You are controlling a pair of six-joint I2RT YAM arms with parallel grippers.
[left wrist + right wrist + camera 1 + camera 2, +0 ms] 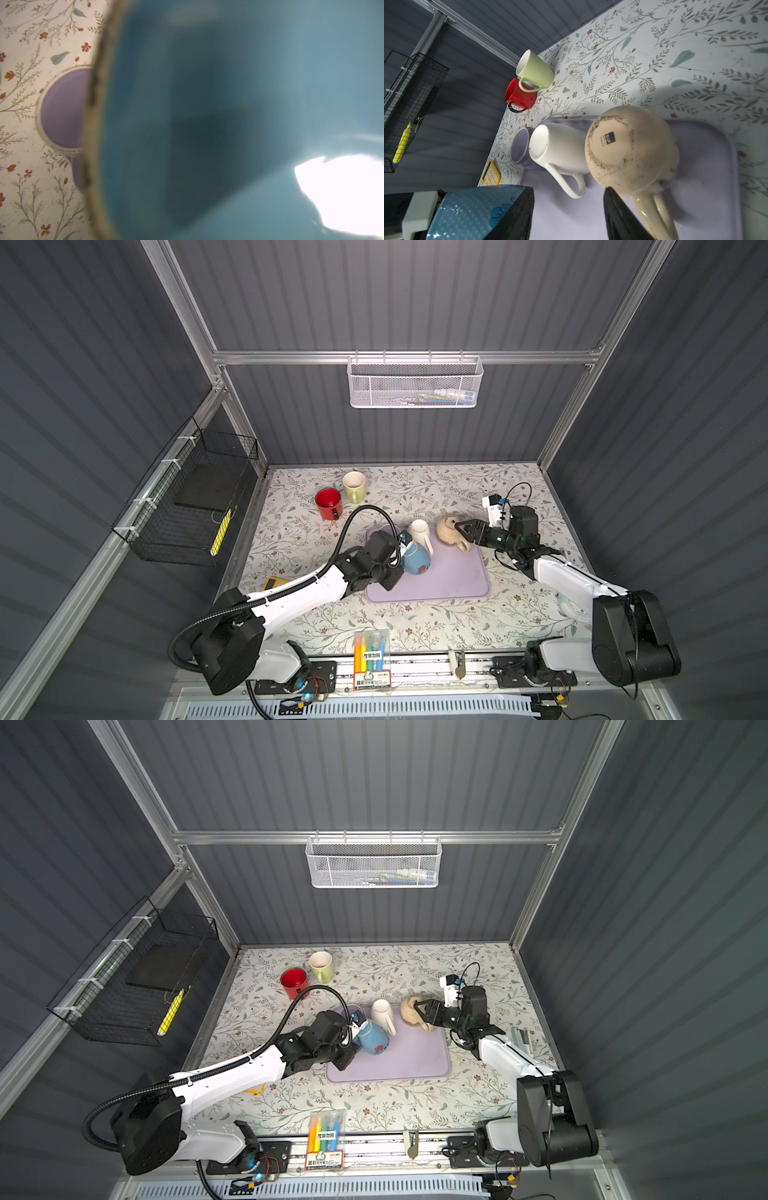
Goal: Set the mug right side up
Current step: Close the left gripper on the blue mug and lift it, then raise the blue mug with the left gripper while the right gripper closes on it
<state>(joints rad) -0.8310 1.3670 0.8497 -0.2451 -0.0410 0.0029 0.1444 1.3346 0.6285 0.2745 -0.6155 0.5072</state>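
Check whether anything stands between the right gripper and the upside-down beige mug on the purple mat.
Nothing visible does. The right gripper is open, its fingers right at the beige mug, beside the handle. The white mug stands next to it on the purple mat, off to the side and not between them.

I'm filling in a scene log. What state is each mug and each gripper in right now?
blue mug: tilted, gripped by its handle
white mug: upside down on the mat
beige mug: upside down on the mat
red mug: upright
green mug: upright
purple mug: upside down
left gripper: shut on the blue mug
right gripper: open, beside the beige mug
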